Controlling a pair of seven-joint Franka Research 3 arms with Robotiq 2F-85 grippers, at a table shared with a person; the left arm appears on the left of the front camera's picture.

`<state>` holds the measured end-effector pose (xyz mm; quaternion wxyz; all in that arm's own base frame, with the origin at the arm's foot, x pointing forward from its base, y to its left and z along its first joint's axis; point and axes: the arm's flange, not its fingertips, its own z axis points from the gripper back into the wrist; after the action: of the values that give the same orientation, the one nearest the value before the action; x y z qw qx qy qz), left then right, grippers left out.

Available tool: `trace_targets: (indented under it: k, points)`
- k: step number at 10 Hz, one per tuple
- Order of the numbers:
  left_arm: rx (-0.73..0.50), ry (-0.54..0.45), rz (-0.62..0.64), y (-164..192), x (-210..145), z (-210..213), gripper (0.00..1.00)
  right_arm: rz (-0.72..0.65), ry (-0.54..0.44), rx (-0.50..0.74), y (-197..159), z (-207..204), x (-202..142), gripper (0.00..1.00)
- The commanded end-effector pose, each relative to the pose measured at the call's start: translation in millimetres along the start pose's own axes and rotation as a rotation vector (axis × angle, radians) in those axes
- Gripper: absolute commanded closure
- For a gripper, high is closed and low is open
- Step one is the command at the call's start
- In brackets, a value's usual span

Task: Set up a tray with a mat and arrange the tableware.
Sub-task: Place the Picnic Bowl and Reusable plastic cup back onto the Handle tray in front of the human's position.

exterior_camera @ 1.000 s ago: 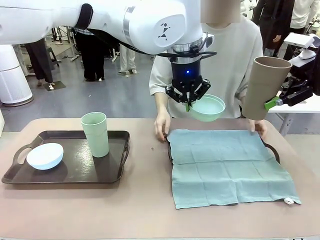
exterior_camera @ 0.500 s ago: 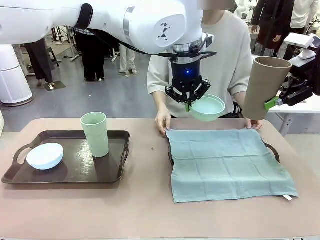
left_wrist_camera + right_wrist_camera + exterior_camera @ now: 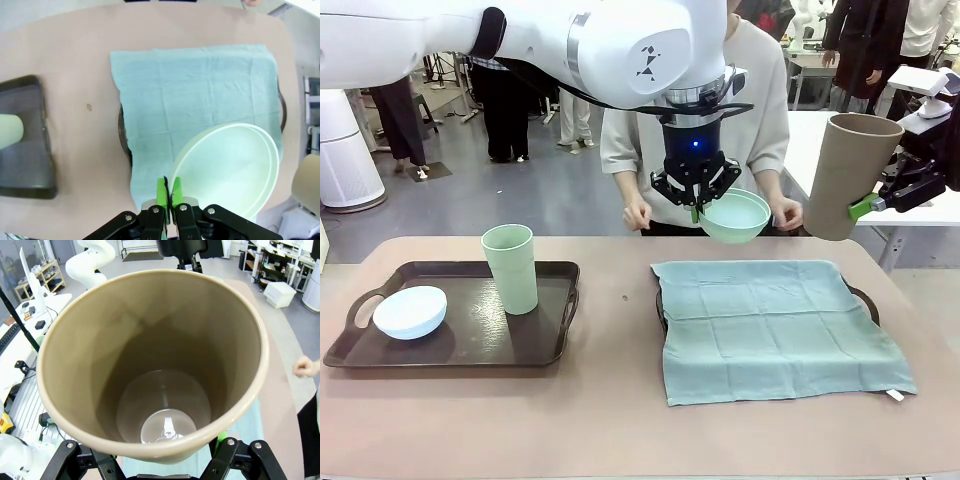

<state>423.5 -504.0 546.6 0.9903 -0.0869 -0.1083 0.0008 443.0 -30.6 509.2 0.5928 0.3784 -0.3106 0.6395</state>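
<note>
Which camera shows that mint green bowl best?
The left wrist view: the mint green bowl shows its rim and inside, above the mat. The front view gives its side, rim pinched in the left jaws.

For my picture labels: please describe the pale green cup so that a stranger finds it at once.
At the table's left side lies a dark tray. Two things stand on it, a low pale blue bowl and, to its right, the cup. It is the only tall upright thing there; the tan cup is held aloft.
</note>
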Motion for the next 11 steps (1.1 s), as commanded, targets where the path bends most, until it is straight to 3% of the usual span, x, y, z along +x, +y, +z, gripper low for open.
trace_targets:
  k: [1,2,3,11]
  points:
    - [0.001,-0.013,-0.009,1.0,0.4,0.3,1.0,0.016,0.007,-0.001,-3.4,1.1,0.0,1.0]
    - [0.001,-0.013,-0.009,1.0,0.4,0.3,1.0,0.0,0.0,0.0,0.0,0.0,0.0,0.19]
    - [0.0,0.0,0.0,0.0,0.0,0.0,0.96,0.022,-0.01,0.007,-3.2,-3.3,-14.4,0.19]
    - [-0.016,0.152,0.007,14.7,12.7,-116.4,0.96,0.043,-0.025,0.022,-30.0,-48.1,-130.0,0.19]
